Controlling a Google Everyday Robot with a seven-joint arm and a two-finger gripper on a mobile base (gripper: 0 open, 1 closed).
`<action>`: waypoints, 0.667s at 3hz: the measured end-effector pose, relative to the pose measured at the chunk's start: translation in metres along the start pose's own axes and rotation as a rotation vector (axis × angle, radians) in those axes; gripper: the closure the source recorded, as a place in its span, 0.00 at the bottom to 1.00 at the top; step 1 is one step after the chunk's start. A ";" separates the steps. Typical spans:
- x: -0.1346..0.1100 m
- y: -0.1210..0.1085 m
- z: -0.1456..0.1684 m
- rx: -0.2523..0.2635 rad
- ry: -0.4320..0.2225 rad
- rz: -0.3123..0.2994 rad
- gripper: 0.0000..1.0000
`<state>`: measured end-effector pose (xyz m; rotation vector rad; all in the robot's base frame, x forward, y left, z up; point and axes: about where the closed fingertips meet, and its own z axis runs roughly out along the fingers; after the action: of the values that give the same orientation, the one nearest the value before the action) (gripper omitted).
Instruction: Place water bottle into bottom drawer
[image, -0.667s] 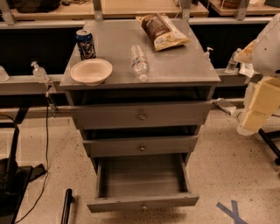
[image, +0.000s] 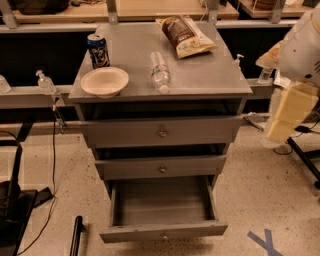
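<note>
The water bottle (image: 160, 72) lies on its side on the grey cabinet top (image: 210, 75), cap toward the front, right of the bowl. The bottom drawer (image: 162, 231) is pulled out and nothing shows inside it. The two drawers above it are pushed in. My gripper (image: 289, 114) hangs with the white and cream arm at the right edge of the view. It is beside the cabinet, higher than its top and well right of the bottle. It holds nothing that I can see.
On the cabinet top are a white bowl (image: 104, 81), a blue drink can (image: 98, 50) and a chip bag (image: 186, 35). Pump bottles (image: 45, 82) stand on the rails on both sides. A black stand leg (image: 305, 160) is on the floor at the right, and cables and a dark base (image: 15, 210) at the left.
The arm at the right has shifted slightly up and to the left. The bottle, the drawers and the other objects have not moved.
</note>
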<state>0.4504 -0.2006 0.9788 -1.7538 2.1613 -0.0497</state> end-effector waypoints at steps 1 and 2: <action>-0.046 -0.036 0.022 -0.021 -0.076 -0.036 0.00; -0.091 -0.073 0.048 -0.059 -0.127 -0.040 0.00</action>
<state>0.5484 -0.1217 0.9744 -1.7815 2.0565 0.1134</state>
